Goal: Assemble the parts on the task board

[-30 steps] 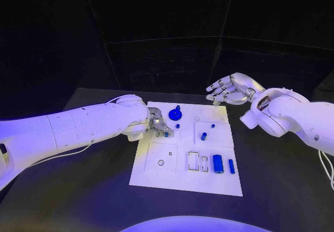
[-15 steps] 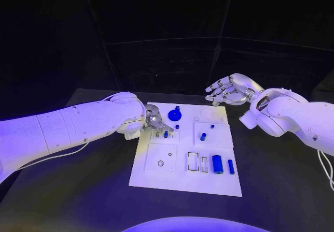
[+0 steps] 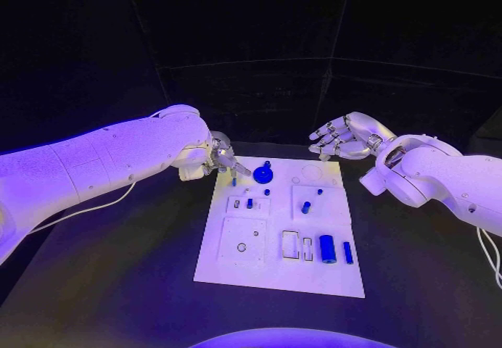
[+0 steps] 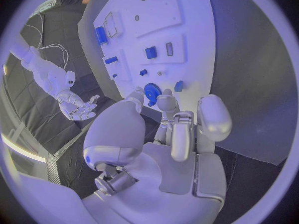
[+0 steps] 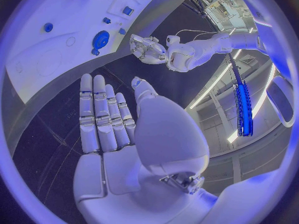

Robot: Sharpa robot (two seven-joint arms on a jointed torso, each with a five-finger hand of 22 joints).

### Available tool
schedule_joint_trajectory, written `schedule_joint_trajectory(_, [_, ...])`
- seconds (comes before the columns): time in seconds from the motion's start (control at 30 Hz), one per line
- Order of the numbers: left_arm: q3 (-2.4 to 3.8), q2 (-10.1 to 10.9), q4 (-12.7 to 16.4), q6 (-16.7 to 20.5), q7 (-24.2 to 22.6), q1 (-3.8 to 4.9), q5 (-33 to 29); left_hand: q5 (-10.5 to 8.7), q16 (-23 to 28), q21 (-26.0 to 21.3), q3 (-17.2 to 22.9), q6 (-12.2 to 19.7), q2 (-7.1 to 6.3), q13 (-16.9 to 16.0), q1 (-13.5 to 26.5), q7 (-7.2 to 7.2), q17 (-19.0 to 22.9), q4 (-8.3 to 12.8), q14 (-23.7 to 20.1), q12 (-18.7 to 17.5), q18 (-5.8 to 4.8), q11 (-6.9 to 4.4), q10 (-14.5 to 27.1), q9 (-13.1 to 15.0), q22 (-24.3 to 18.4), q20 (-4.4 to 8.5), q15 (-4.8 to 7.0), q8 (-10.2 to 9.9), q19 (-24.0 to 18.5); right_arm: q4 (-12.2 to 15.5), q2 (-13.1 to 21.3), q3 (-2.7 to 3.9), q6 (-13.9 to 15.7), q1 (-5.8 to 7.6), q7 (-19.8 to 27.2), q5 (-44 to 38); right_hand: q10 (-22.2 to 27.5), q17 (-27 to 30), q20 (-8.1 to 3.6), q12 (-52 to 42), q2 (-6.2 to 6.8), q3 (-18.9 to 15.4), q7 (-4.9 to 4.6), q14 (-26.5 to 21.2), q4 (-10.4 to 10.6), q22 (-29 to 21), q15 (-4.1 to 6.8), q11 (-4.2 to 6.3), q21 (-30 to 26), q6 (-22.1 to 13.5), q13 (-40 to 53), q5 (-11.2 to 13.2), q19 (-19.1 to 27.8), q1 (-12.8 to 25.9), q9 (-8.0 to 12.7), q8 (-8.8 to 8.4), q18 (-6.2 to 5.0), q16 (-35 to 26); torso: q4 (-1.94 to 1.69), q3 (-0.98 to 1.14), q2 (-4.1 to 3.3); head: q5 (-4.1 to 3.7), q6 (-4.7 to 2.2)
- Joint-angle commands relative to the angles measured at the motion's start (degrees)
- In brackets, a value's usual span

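The white task board (image 3: 274, 272) lies in the middle of the table. On its far end are a blue gear (image 3: 262, 172) and a small blue piece (image 3: 233, 181) near the left edge. Other blue parts include a cylinder (image 3: 327, 248) and a bar (image 3: 347, 251) near the front. My left hand (image 3: 215, 156) hovers over the board's far left corner, its fingers (image 4: 167, 100) loosely spread close to the small piece (image 4: 179, 86), with nothing between them. My right hand (image 3: 345, 134) hangs palm down beyond the far right corner, fingers (image 5: 99, 114) straight and bare.
Small blue parts stand at mid-board: one in a slot (image 3: 249, 203) and one on the right plate (image 3: 307, 206). Empty rectangular pockets (image 3: 290, 243) lie beside the cylinder. Black table (image 3: 125, 275) surrounds the board on all sides.
My left hand has moved from the board's left middle toward the far left corner. The right hand has barely moved.
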State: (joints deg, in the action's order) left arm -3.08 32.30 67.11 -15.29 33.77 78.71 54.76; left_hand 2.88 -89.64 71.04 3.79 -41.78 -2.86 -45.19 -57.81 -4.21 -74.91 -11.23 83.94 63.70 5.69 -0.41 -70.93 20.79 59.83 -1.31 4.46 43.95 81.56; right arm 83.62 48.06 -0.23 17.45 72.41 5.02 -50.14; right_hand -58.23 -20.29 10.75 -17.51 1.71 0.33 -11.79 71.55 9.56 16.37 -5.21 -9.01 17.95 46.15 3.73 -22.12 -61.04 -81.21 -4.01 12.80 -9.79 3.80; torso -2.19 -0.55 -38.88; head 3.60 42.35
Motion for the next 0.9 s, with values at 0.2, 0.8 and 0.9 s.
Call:
schedule_joint_trajectory(0.2, [-0.04,-3.7,-7.2,-6.0,1.3,0.35,0.8,-0.2,0.2,-0.1,-2.3,-1.1,0.89,-0.2,-0.6,-0.24,-13.8,-1.1,5.8,0.6,-0.01,0.38,0.0,-0.7,0.1,-0.6,-0.48,-0.9,0.1,-0.1,-0.4,0.03,-0.1,0.12,0.7,0.2,0.5,0.2,0.13,-0.2,0.24,0.0,-1.37,-0.4,-0.3,-0.1,-0.06,0.03,-0.3,-0.3,0.0,-0.4,0.4,-0.5,0.0,0.2,-0.38,-0.2,0.09,-0.06,-0.15,0.22,-0.08])
schedule_joint_trajectory(0.8, [-0.27,-8.1,-15.8,-7.7,-0.1,-0.86,2.5,-0.2,0.1,-0.1,-3.4,-1.6,1.49,-0.4,-1.2,-0.2,-13.9,-1.7,5.8,0.9,-0.01,0.34,0.0,-1.1,0.2,-0.64,-0.46,-1.1,0.1,-0.5,-1.0,0.03,-0.3,0.11,0.8,0.2,0.6,0.3,0.14,-0.3,0.19,0.1,-1.37,-0.5,-0.3,-0.1,-0.06,0.03,-0.3,-0.4,0.0,-0.5,0.4,-0.6,0.0,0.24,-0.4,-0.2,0.05,-0.02,-0.02,0.29,0.31])
schedule_joint_trajectory(0.9, [-0.4,-8.4,-16.6,-7.9,-0.3,-1.11,2.5,-0.2,0.1,-0.1,-3.6,-1.7,1.7,-0.5,-1.6,-0.19,-14.0,-1.7,5.8,1.0,-0.02,0.34,-0.1,-1.1,0.3,-0.64,-0.46,-1.2,0.2,-0.5,-1.0,0.03,-0.3,0.11,0.8,0.2,0.6,0.3,0.14,-0.3,0.19,0.1,-1.37,-0.5,-0.3,-0.1,-0.06,0.03,-0.3,-0.4,0.0,-0.5,0.4,-0.6,0.0,0.24,-0.4,-0.2,0.05,-0.03,-0.02,0.28,0.38])
